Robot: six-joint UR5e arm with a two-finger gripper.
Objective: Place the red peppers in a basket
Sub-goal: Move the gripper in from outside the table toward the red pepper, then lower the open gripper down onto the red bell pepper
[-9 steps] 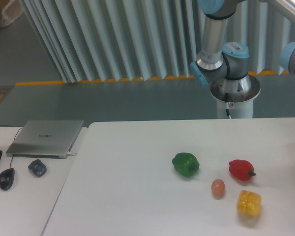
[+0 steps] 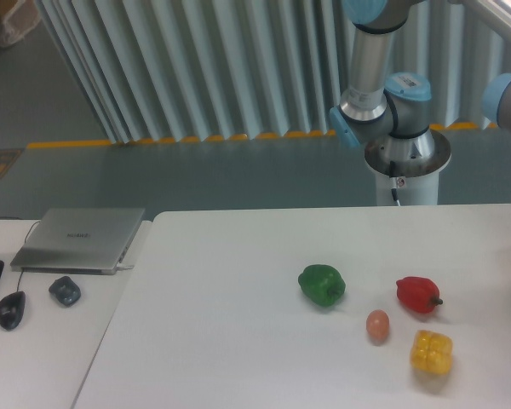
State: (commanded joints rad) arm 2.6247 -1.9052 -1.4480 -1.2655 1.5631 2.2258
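Camera view from the fixed position shows the red pepper (image 2: 418, 294) lying on the white bench (image 2: 238, 341) toward its right side, stem pointing to the right edge, untouched and free on all sides. Just beside it sits the yellow pepper (image 2: 431, 353), nearer the camera; the small egg (image 2: 377, 325) lies between that pair and the green pepper (image 2: 322, 285), which rests a little further left. Nothing on the bench has shifted against the picture of half a second ago: all four items lie where they did. The only change is at the far right edge, where the pale blue arm joint (image 2: 506, 100) looks marginally shifted, so the arm seems to be only beginning to move and the pick is, by my judgement, not yet started. The jaws are out of frame, so I cannot say whether they are apart or together, and places cannot be given relative to them; they are presumably somewhere past the right or top edge, well apart from the red pepper. No basket is visible either, so the drop-off spot is hidden from this angle. The arm's base (image 2: 406, 162) stands behind the bench's far edge. Left of the bench, a closed laptop (image 2: 78, 239) and a mouse (image 2: 11, 308) lie on a second surface, cut off at the border.
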